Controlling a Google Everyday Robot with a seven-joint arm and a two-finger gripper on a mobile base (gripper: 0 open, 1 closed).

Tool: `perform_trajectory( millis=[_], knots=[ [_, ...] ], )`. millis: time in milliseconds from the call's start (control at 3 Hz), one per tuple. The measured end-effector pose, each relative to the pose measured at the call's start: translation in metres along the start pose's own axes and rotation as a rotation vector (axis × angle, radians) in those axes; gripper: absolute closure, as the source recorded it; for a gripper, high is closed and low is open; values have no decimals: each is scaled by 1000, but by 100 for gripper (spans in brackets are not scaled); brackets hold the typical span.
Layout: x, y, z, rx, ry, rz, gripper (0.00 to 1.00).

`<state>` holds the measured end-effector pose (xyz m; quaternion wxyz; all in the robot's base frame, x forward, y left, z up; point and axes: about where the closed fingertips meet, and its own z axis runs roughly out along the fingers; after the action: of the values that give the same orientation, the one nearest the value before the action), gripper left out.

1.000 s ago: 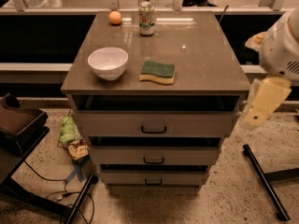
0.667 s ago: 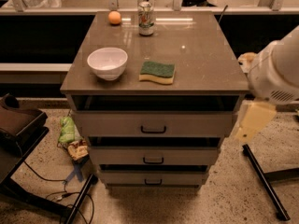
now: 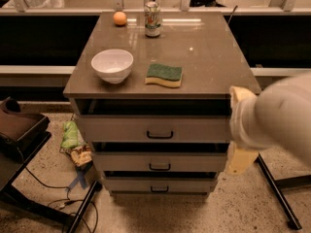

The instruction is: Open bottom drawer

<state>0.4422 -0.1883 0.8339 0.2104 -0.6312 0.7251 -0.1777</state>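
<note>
At the far left a dark brown seat-like object (image 3: 17, 125) sits low beside the cabinet, and next to it a green bag and crumpled wrappers (image 3: 74, 141) lie on the speckled floor with loose cables (image 3: 46, 191), apparently discarded clutter and no part of the job. The grey-brown cabinet top (image 3: 204, 57) carries a white bowl (image 3: 112, 65) at front left and an orange (image 3: 120, 18) at the back. A drink can (image 3: 152, 19) stands upright just right of the fruit, and a green-and-yellow sponge (image 3: 164, 75) lies flat near the front edge; all four are well clear of the drawer fronts, so none should hinder a pull. Below the top come three stacked drawers: the top drawer (image 3: 116, 129), the middle drawer (image 3: 121, 162), and the bottom drawer (image 3: 126, 184) nearest the floor. It looks closed, its small black handle (image 3: 160, 189) centred and untouched. At the right, the bulky white arm (image 3: 279, 115) fills the foreground, and the gripper (image 3: 241, 158) hangs at the cabinet's right front corner, about level with the cabinet top. It is above and to the right of the handle it needs, likely mid-approach. It touches and holds nothing visible; it is fully open.
</note>
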Motion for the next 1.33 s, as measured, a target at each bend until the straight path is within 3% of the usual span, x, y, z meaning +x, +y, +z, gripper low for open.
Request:
perform_trajectory(
  millis=[333,667,1000,1333],
  knots=[
    [12,16,36,96,101,18,0],
    [10,22,45,80,89,11,0],
    [29,55,80,37,77,19,0],
    [60,101,132,16,36,-7,0]
  ],
)
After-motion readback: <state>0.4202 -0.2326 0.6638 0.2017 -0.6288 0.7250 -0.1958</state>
